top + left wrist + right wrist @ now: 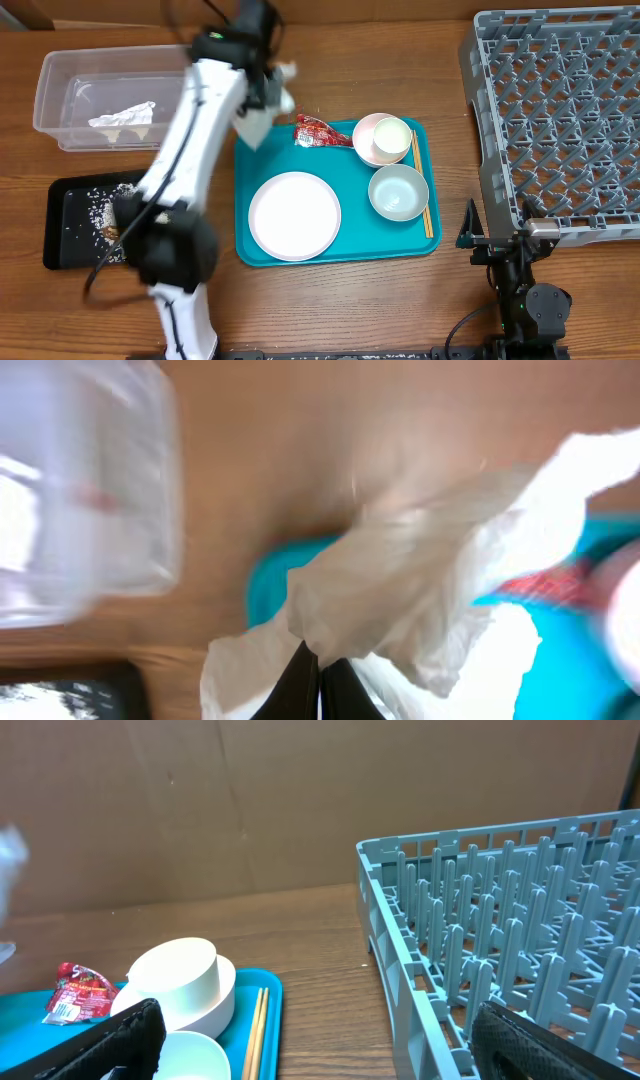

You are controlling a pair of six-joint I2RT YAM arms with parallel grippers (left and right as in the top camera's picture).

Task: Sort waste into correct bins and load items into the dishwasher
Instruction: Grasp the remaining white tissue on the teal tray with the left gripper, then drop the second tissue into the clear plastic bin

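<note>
One crumpled napkin lies in the clear tub at the upper left of the overhead frame. The black tray below it holds rice grains and what looks like a brown scrap, so part of the waste appears sorted. The left gripper, fingers pressed together, pinches a second napkin. This napkin hangs above the table between the tub and the upper-left corner of the teal tray. The wrist view is blurred, but the paper plainly spreads out from the closed tips. I read this as the carry toward the tub, with the release not yet made. Among the waste, the red wrapper remains to be binned, lying at the teal tray's upper edge. None of the dishes is loaded. The white plate, the two white bowls with one sitting in the other, the grey-blue bowl and the chopsticks along the tray's right edge all rest on the teal tray. The dish rack at the right of the frame shows nothing in it. The right gripper is spread wide with nothing between its fingers, well above the table by the rack's lower-left corner. I judge the task less than half done.
</note>
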